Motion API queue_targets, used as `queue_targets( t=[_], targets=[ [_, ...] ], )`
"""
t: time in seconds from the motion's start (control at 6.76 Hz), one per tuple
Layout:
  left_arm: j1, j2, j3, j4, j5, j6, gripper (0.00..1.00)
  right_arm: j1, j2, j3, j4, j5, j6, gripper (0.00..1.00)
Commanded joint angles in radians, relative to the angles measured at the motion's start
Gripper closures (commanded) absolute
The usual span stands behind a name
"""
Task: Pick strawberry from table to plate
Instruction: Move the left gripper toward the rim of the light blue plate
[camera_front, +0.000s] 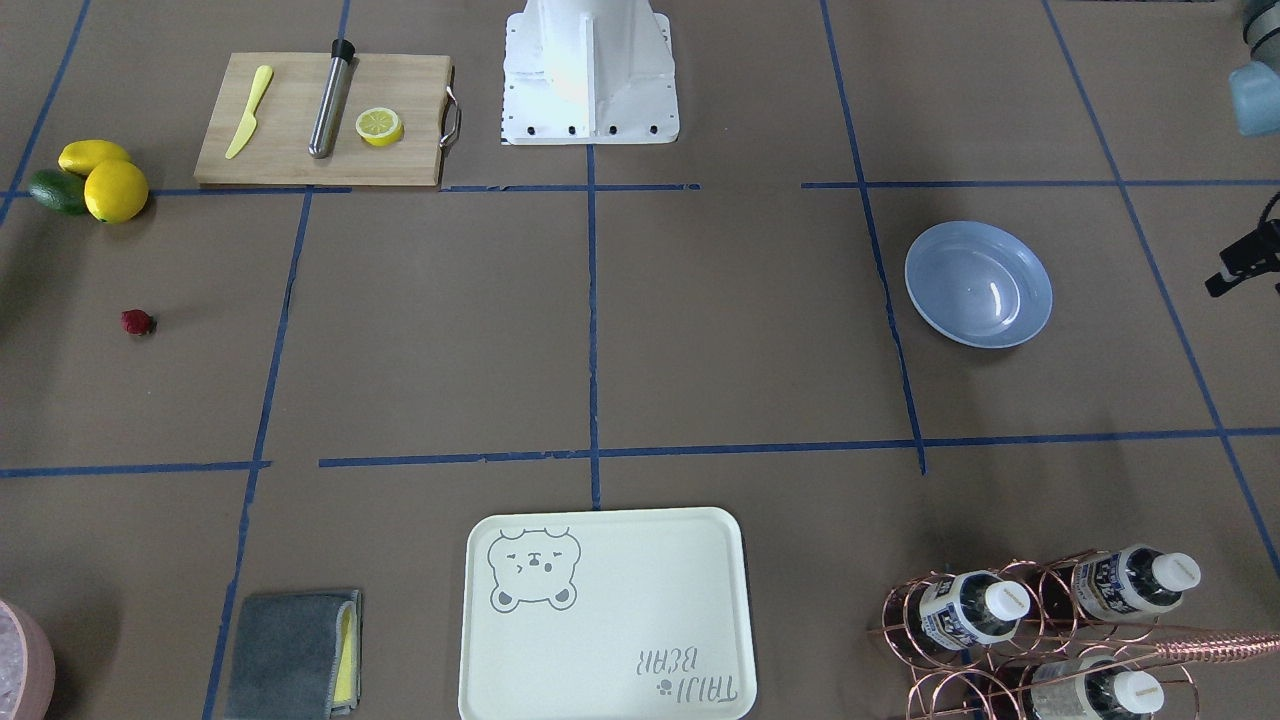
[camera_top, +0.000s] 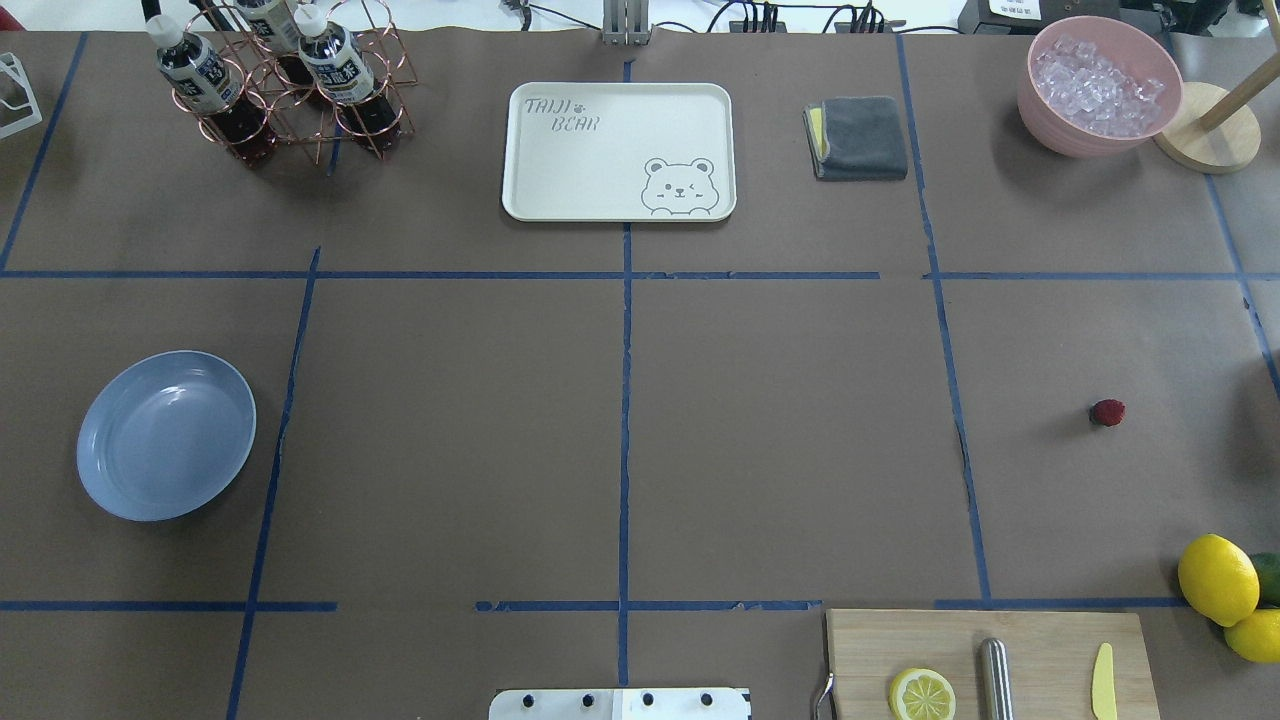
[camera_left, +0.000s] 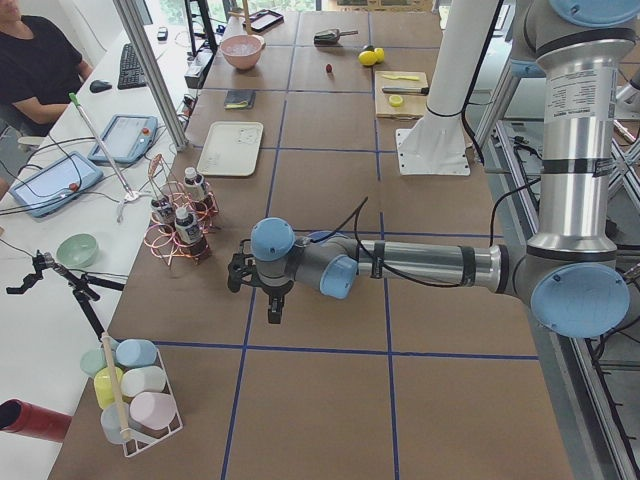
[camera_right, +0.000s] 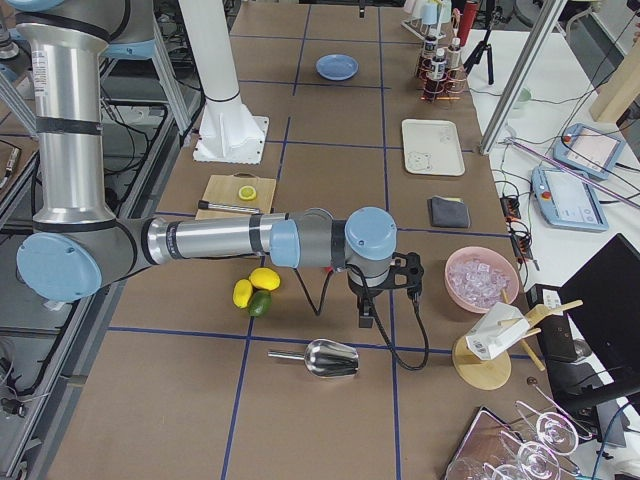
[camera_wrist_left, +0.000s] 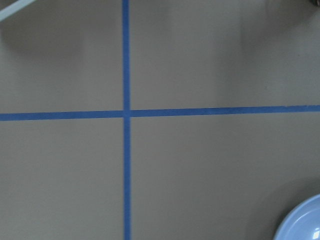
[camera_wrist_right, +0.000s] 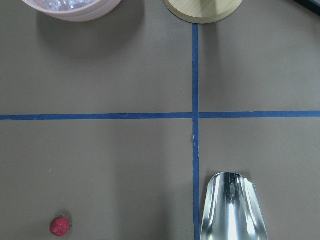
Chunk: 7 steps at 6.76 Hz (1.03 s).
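Note:
The strawberry (camera_front: 137, 321) (camera_top: 1107, 412) lies alone on the brown table (camera_top: 780, 420), small and dark red, on the robot's right side. It shows at the lower left of the right wrist view (camera_wrist_right: 60, 226). The light-blue plate (camera_front: 978, 284) (camera_top: 166, 435) sits empty on the robot's left side; its rim enters the left wrist view (camera_wrist_left: 302, 225). My right gripper (camera_right: 366, 318) hangs above the table past the lemons. My left gripper (camera_left: 272, 312) hovers over the table just beyond the plate. Both point down, and both are open.
A cutting board (camera_top: 990, 660) holds a lemon half (camera_top: 922, 694), a steel rod and a yellow knife. Two lemons and an avocado (camera_front: 58, 190) lie close to the strawberry. A bear tray (camera_top: 618, 150), grey cloth (camera_top: 858, 137), ice bowl (camera_top: 1098, 85), bottle rack (camera_top: 285, 85) and metal scoop (camera_wrist_right: 230, 207) stand around.

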Motion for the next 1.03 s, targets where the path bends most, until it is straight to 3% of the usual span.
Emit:
queue_targets(
  t=[0.0, 0.3, 0.59, 0.89],
  targets=[
    [0.181, 0.107, 0.006, -0.382, 0.023, -0.354, 0.00, 0.000, 0.000, 0.002, 0.000, -0.001, 0.000, 0.00],
    [0.319, 0.119, 0.010, -0.451, 0.151, -0.469, 0.00, 0.000, 0.001, 0.009, 0.000, 0.001, 0.000, 0.00],
    [0.381, 0.118, 0.013, -0.451, 0.212, -0.489, 0.03, 0.000, 0.000, 0.015, 0.000, 0.001, 0.000, 0.00],
    [0.412, 0.118, 0.020, -0.455, 0.239, -0.489, 0.15, -0.001, 0.000, 0.023, 0.000, 0.001, 0.000, 0.00]
  ],
)
